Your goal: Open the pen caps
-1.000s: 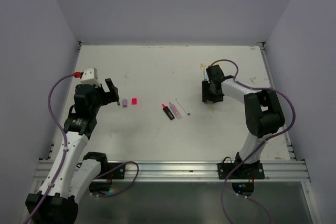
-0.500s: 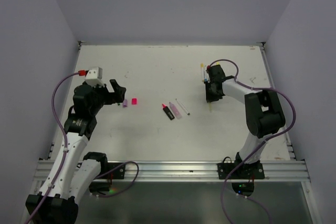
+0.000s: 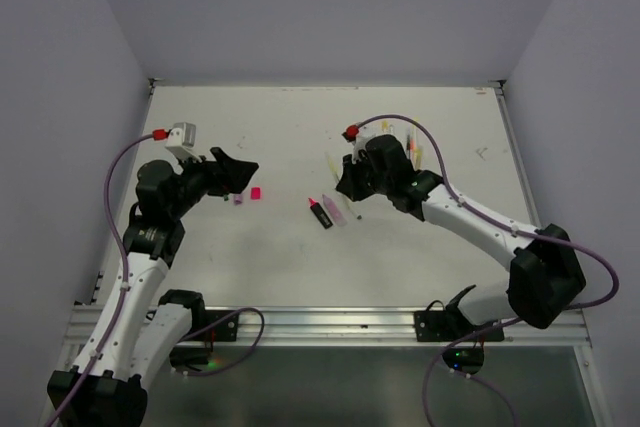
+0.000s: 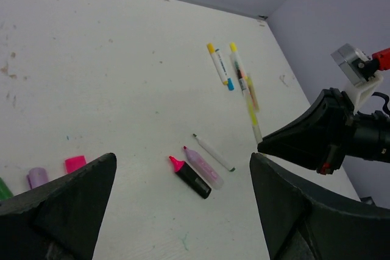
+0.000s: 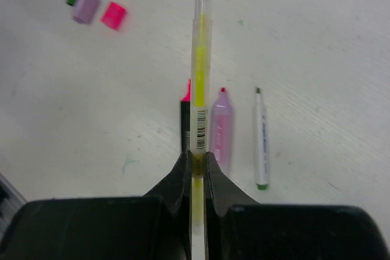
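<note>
Yellow thin plastic pen point(image 5: 199, 89), clamped low in the right gripper point(image 5: 195, 161), may swivel or slip when the wide-spread left gripper point(image 4: 181, 172) tugs its clear cap point(image 5: 202, 5).

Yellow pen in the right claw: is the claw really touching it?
Touching. The right wrist view shows the right gripper clamped against both sides of the yellow pen, with no gap.

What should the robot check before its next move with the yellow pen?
1. Right pincer shut on the yellow pen: ok.
2. Pen's far end sticks out free: ok.
3. Left pincer open and empty: ok.
4. Left pincer lined up with the pen: not ok, they are apart.
5. Loose pink cap and lilac cap out of the way: ok.
6. Cap on the yellow pen: cannot tell.
</note>
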